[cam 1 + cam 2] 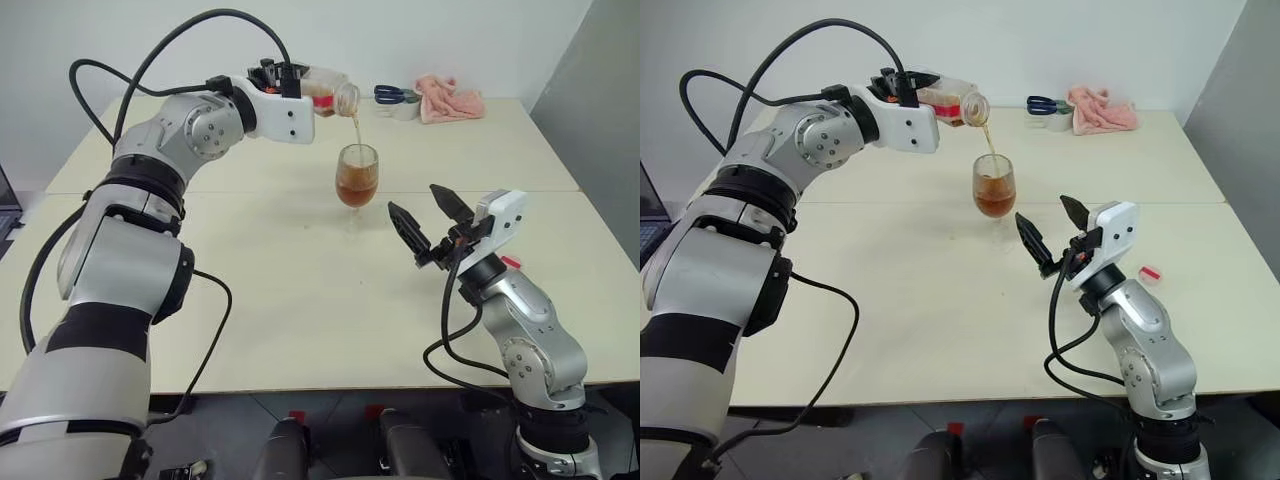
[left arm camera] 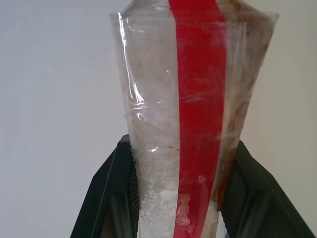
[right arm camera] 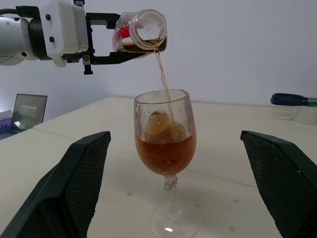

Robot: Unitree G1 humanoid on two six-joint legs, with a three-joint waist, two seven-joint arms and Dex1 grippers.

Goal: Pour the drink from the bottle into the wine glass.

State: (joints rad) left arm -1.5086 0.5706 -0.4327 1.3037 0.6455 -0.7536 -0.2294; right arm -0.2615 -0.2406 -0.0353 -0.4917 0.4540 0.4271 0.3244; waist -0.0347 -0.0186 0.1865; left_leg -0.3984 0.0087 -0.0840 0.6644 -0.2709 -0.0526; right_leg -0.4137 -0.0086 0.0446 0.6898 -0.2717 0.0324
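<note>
My left gripper (image 1: pixel 300 88) is shut on the bottle (image 1: pixel 325 93), a clear plastic one with a red label strip (image 2: pixel 200 99). The bottle lies about level, its open mouth above the wine glass (image 1: pixel 357 178). A thin amber stream of drink (image 3: pixel 162 74) falls from the mouth into the bowl. The glass stands upright on the table, its bowl roughly half full of amber drink (image 3: pixel 166 153). My right gripper (image 1: pixel 1042 208) is open, just in front and to the right of the glass, its black fingers (image 3: pixel 81 173) spread towards the glass and not touching it.
At the back right of the cream table (image 1: pixel 300 290) are a pink cloth (image 1: pixel 450 98) and blue-handled scissors (image 1: pixel 390 93) on a white object. A small red cap (image 1: pixel 1150 272) lies beside my right arm. A laptop (image 3: pixel 28 111) stands off to the left.
</note>
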